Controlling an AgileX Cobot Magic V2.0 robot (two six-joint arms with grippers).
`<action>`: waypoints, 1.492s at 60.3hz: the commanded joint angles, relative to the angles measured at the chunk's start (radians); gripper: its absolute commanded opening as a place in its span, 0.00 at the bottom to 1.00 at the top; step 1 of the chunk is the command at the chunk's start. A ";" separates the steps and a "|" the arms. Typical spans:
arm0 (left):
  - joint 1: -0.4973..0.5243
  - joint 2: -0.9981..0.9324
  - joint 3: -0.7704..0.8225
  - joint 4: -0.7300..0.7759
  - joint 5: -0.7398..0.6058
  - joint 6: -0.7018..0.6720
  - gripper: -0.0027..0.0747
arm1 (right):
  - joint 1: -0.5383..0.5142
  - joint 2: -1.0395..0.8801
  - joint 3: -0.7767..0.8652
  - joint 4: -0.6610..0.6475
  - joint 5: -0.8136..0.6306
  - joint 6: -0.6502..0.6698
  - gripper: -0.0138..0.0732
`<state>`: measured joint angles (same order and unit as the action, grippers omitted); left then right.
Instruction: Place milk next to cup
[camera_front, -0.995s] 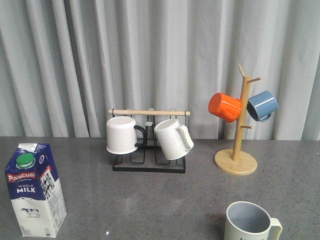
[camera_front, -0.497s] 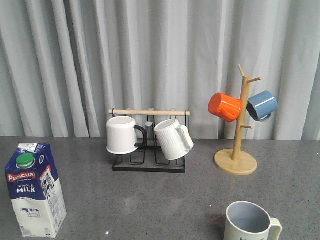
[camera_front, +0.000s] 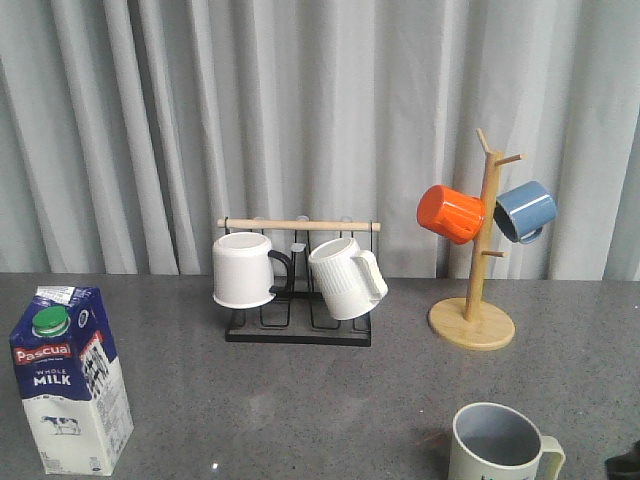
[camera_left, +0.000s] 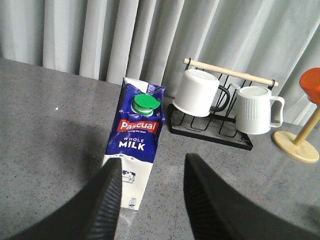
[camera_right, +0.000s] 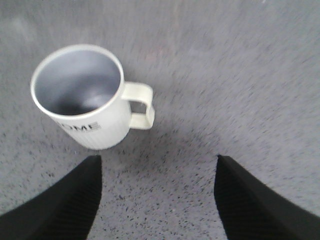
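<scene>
Nearest, at the table's (camera_front: 300, 400) front edge: milk (camera_front: 70, 378), upright at front left, green cap on its slanted top, "Pascual WHOLE MILK" facing forward; cup (camera_front: 500, 445), upright at front right, handle to the right, well apart from the milk. Left gripper (camera_left: 152, 200): released, fingers spread, held high and well back from the milk (camera_left: 135, 152), touching nothing. Right gripper (camera_right: 157, 195): jaws wide apart, empty, above bare tabletop near the cup (camera_right: 87, 97), whose lettering is partly readable; a dark sliver of it (camera_front: 625, 463) shows at the front view's lower right corner. Farther back, centre: black wire rack (camera_front: 298, 325) with wooden bar, holding a white mug (camera_front: 243, 269) with black handle and a ribbed mug (camera_front: 345, 278). Back right: wooden mug tree (camera_front: 472, 322) carrying an orange mug (camera_front: 450, 213) and a blue mug (camera_front: 524, 210). Rearmost: grey curtain (camera_front: 320, 110).
</scene>
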<state>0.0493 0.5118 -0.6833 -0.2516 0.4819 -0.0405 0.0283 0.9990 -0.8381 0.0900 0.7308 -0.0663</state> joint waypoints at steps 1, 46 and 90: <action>-0.001 0.011 -0.032 -0.008 -0.067 0.002 0.42 | -0.004 0.078 -0.032 0.014 -0.082 -0.022 0.69; -0.001 0.012 -0.032 -0.008 -0.060 0.002 0.42 | -0.004 0.408 -0.032 0.113 -0.352 -0.144 0.69; -0.001 0.012 -0.032 -0.008 -0.059 0.002 0.42 | -0.004 0.546 -0.040 0.373 -0.514 -0.493 0.15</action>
<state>0.0493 0.5118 -0.6837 -0.2516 0.4879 -0.0392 0.0283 1.5803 -0.8435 0.4201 0.2595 -0.5206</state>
